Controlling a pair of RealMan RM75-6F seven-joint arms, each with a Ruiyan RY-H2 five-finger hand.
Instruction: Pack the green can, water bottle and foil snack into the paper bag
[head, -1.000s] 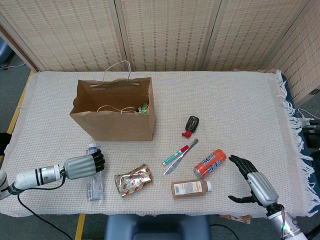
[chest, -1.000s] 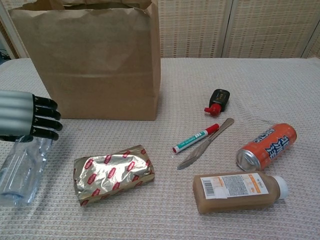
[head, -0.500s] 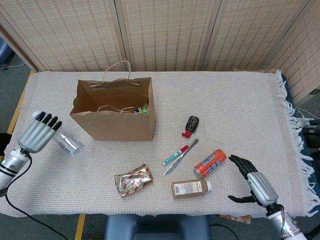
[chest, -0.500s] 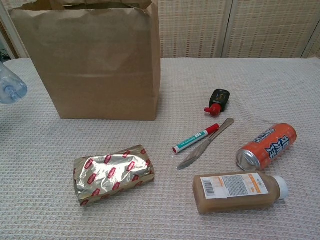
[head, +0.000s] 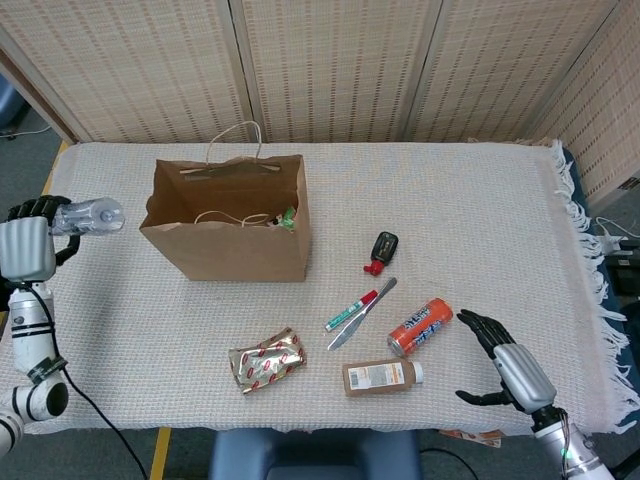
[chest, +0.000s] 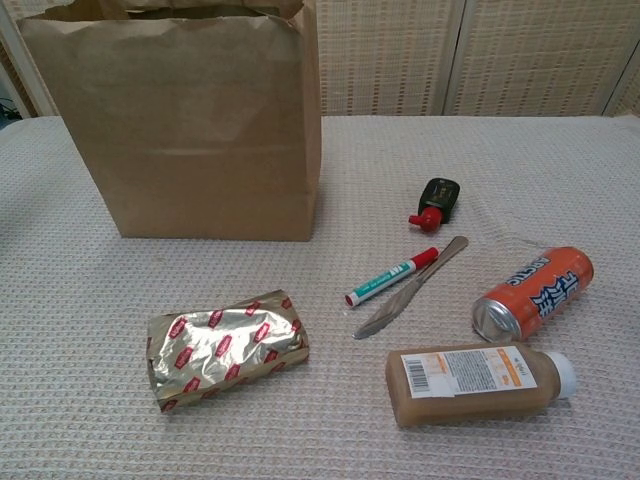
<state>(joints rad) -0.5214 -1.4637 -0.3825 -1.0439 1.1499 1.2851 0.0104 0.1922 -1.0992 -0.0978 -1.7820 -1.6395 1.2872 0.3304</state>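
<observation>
My left hand (head: 28, 246) holds the clear water bottle (head: 90, 216) raised at the far left, level with the top of the brown paper bag (head: 226, 232), its base pointing toward the bag. The bag stands open, and something green (head: 288, 217) shows inside at its right corner. The foil snack (head: 266, 359) lies flat on the cloth in front of the bag; in the chest view the foil snack (chest: 224, 346) is at lower left below the bag (chest: 180, 120). My right hand (head: 503, 360) hovers open at the table's near right edge, holding nothing.
Right of the bag lie a small black bottle with a red cap, a marker (head: 350, 311), a butter knife (head: 362, 313), an orange can (head: 420, 326) and a brown drink bottle (head: 382, 377). A woven screen (head: 330, 65) stands behind the table.
My left hand has lifted the water bottle off the cloth near the front left and carried it up and back to bag height. The right hand has stayed still.
</observation>
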